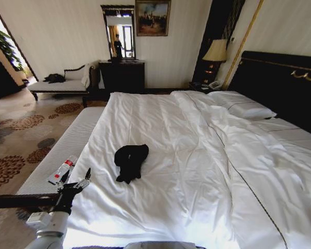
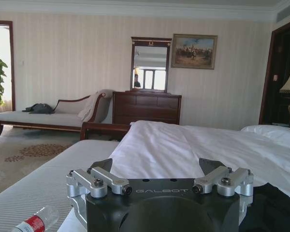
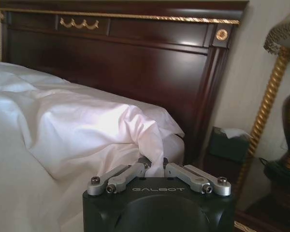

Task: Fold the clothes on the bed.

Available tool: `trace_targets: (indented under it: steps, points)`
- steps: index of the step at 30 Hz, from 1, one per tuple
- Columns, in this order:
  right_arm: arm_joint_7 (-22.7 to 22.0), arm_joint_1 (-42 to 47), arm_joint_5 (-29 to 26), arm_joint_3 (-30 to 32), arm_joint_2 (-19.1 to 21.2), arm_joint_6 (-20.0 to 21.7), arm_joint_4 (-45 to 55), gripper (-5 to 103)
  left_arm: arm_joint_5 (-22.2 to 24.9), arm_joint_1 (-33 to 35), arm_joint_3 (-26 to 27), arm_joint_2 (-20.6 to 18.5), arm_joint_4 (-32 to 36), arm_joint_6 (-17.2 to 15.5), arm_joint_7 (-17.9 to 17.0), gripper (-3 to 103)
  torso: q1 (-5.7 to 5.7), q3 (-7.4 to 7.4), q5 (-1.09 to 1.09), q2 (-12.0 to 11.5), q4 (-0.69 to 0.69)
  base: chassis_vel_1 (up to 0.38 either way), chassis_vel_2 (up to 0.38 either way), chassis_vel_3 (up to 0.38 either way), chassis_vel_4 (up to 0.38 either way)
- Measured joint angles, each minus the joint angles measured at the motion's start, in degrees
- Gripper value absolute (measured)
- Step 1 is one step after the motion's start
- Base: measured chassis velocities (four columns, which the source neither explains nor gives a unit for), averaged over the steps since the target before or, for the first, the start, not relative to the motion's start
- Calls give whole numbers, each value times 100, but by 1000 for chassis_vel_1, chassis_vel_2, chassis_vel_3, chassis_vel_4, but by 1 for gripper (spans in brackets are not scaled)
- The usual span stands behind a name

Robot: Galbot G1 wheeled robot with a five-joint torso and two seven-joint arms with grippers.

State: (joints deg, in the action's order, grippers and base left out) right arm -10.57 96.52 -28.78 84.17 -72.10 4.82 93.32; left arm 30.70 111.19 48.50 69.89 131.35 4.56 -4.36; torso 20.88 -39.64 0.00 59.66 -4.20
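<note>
The black T-shirt (image 1: 130,162) lies crumpled in a small heap on the white duvet of the bed (image 1: 197,155), nearer the foot edge than the pillows and toward the bench-side edge. In the head view the left gripper (image 1: 82,181) hovers at that foot corner with its fingers spread wide, a plastic bottle (image 1: 62,171) just beside it on the striped bench (image 1: 57,155). The right wrist view shows the right gripper (image 3: 154,169), fingers narrowed almost together, near the duvet edge by the dark headboard (image 3: 121,58).
</note>
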Motion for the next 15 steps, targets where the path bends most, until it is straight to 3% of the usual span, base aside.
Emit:
trace_targets:
  steps: [9,15]
  points:
    - [-61,-629,319,18,738,-421,-1369,2,-24,29,-6,23,28,-16,-10,100,0,-1,0,0,3,0,0,0,0]
    - [-98,-788,552,-29,955,-717,-2026,2,-40,21,-18,30,28,-34,-21,100,0,-1,2,-1,3,0,0,0,0]
